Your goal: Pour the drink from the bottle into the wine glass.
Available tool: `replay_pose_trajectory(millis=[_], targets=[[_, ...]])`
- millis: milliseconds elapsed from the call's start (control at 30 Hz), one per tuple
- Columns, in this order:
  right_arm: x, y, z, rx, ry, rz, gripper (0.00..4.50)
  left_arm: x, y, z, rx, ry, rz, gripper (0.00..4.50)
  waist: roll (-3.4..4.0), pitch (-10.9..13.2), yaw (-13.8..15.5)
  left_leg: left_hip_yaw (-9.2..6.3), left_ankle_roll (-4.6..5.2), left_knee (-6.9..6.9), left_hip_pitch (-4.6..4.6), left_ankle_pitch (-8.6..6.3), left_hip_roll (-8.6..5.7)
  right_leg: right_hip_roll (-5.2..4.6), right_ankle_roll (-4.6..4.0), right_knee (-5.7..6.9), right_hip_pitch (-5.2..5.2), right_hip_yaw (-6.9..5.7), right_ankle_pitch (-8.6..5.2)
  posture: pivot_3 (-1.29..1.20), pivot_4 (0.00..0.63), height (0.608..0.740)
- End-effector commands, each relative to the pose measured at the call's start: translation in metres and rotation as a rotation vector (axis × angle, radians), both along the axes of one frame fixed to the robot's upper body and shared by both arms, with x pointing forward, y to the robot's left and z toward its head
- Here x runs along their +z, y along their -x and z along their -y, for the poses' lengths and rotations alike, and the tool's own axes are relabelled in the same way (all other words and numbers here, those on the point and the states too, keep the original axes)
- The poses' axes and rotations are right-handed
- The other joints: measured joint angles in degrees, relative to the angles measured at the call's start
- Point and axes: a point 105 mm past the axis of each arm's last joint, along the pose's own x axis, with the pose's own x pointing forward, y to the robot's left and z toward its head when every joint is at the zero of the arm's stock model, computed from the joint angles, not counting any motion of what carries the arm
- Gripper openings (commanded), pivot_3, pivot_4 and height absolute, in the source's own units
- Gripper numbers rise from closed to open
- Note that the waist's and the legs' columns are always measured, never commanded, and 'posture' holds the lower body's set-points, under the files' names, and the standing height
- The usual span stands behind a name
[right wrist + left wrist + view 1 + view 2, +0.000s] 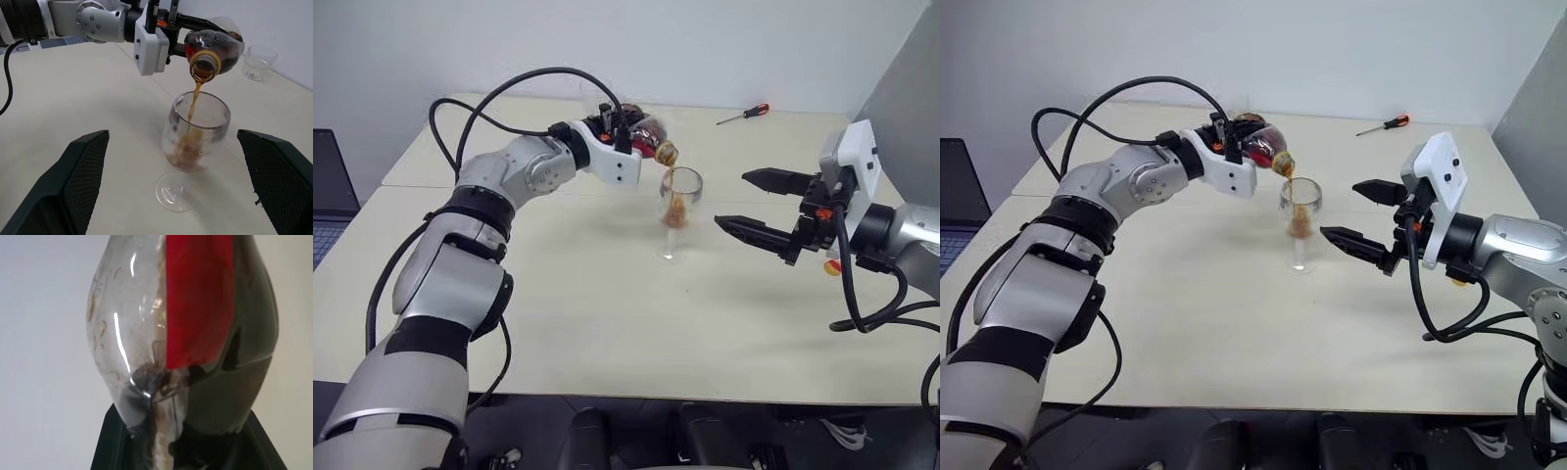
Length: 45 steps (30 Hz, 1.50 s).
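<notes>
My left gripper [617,125] is shut on the bottle [646,132], a small round clear bottle with a red label strip [195,298]. The bottle is tipped nearly level, with its open yellowish mouth [202,65] just above the rim of the wine glass [677,211]. A thin brown stream of the drink [194,100] falls into the bowl, where some has pooled [188,149]. Dark liquid still fills part of the bottle. The stemmed glass stands upright on the table. My right gripper [730,199] is open, level with the bowl and a short way to its right, touching nothing.
A red-handled screwdriver [744,115] lies at the far right of the pale table [607,323]. A short clear tumbler [257,61] stands behind the bottle near the far edge. A laptop [328,196] sits off the table's left side.
</notes>
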Motion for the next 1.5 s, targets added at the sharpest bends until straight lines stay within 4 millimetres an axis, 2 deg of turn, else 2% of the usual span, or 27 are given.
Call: replay_pose_trajectory(millis=[33,433,1500], targets=[[0.009,0.004,0.000,0.002,-0.005,0.050,4.50,0.019,0.002,0.002,-0.010,0.002,0.049,0.93,0.00,0.0,0.0,0.00,0.00,0.00,0.00,0.00,0.00,0.00,0.00,0.01,0.00,0.00,0.00,0.00,0.150,0.740],[0.009,0.003,0.000,-0.002,-0.004,0.054,4.50,0.030,0.002,0.005,-0.010,-0.042,0.092,0.93,0.00,0.0,0.0,0.00,0.00,0.01,0.00,0.00,-0.01,0.00,0.00,0.01,0.00,0.00,0.00,0.00,0.150,0.740],[0.008,0.001,-0.001,-0.002,-0.011,0.049,4.50,0.028,-0.002,0.000,0.022,-0.093,0.091,0.93,0.00,0.0,0.0,0.00,0.00,0.02,0.00,0.00,-0.01,-0.01,0.00,0.03,0.00,0.00,0.00,0.00,0.150,0.740]])
